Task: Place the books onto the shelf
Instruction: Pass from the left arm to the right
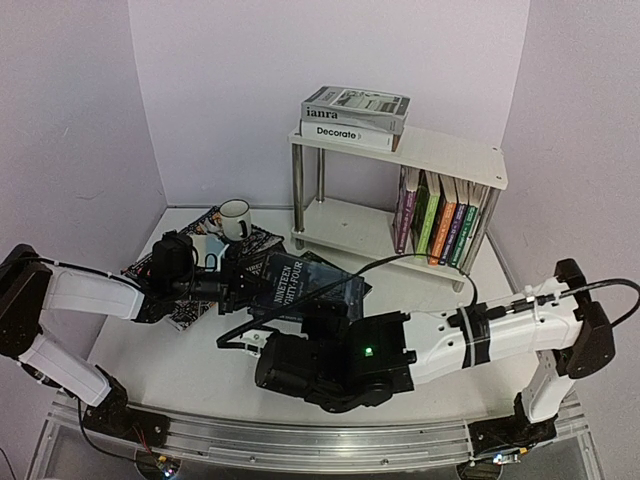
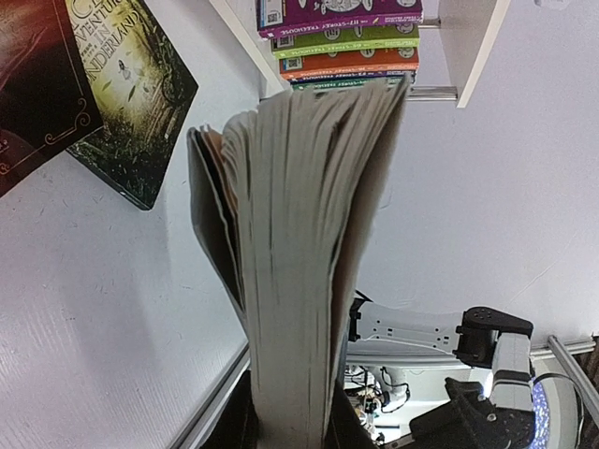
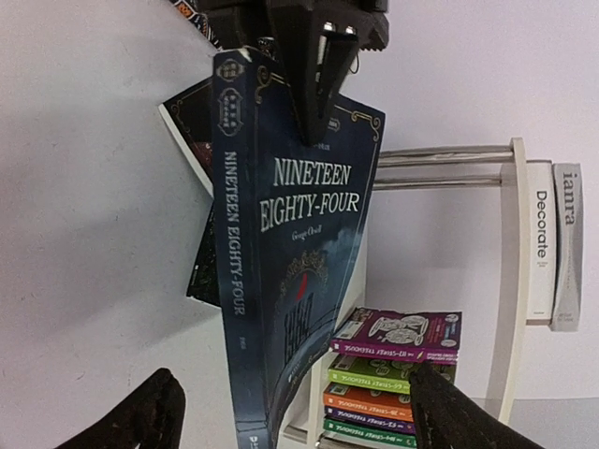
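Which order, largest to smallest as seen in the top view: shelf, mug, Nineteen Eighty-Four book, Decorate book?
1. shelf
2. Nineteen Eighty-Four book
3. Decorate book: only its spine side shows and it sits farther back, so 2 versus 3 is unsure
4. mug

The paperback has a glossy cover and matt paper pages. The shelf has smooth white boards and shiny chrome legs.
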Robot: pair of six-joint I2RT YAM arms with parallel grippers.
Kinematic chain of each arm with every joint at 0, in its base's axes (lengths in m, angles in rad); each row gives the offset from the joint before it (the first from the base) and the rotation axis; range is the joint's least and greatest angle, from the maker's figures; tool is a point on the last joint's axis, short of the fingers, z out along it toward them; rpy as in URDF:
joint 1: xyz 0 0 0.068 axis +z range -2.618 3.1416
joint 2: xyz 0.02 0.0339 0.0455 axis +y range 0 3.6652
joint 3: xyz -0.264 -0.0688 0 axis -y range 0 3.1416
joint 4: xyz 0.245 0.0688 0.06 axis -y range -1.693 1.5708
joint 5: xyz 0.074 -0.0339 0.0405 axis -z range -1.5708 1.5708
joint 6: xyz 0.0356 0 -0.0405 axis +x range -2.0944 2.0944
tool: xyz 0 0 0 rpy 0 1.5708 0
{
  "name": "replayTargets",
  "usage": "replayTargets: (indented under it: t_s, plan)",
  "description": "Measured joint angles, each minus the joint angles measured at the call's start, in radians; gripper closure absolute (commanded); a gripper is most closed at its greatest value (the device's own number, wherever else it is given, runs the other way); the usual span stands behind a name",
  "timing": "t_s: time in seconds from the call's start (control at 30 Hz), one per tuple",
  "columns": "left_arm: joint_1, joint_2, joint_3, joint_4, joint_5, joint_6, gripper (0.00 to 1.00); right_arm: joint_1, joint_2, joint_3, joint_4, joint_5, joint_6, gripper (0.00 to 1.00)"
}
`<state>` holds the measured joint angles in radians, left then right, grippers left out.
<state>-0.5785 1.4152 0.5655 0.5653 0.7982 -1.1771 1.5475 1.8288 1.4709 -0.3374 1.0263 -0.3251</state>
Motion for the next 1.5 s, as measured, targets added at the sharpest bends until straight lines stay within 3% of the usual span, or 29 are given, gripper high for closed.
replayTargets:
  t_s: [0.2, 0.33, 0.6, 0.97, 1.23, 1.37, 1.5]
  plan:
    - [0.0, 0.0, 0.0, 0.0, 0.0, -0.005, 1.0, 0.0, 0.091, 0.023, 0.062, 0.022, -0.084, 0.35]
    - [0.0, 0.0, -0.004, 0.001, 0.0, -0.007, 1.0, -0.002, 0.127, 0.029, 0.101, 0.036, -0.131, 0.38]
    - [0.0, -0.003, -0.033, 0.0, 0.003, -0.008, 1.0, -0.036, 0.191, 0.054, 0.152, 0.068, -0.184, 0.54]
    - [0.005, -0.043, -0.047, 0.002, 0.01, -0.007, 0.98, -0.052, 0.2, 0.054, 0.179, 0.099, -0.193, 1.0]
    - [0.006, -0.058, -0.058, 0.001, 0.01, 0.0, 0.84, -0.045, 0.197, 0.027, 0.218, 0.118, -0.2, 1.0]
    - [0.002, -0.06, -0.063, 0.004, 0.018, -0.001, 0.65, -0.04, 0.168, -0.012, 0.236, 0.12, -0.201, 1.0]
    - [0.001, -0.065, -0.064, 0.012, 0.047, 0.0, 0.52, -0.042, 0.117, -0.058, 0.228, 0.126, -0.2, 1.0]
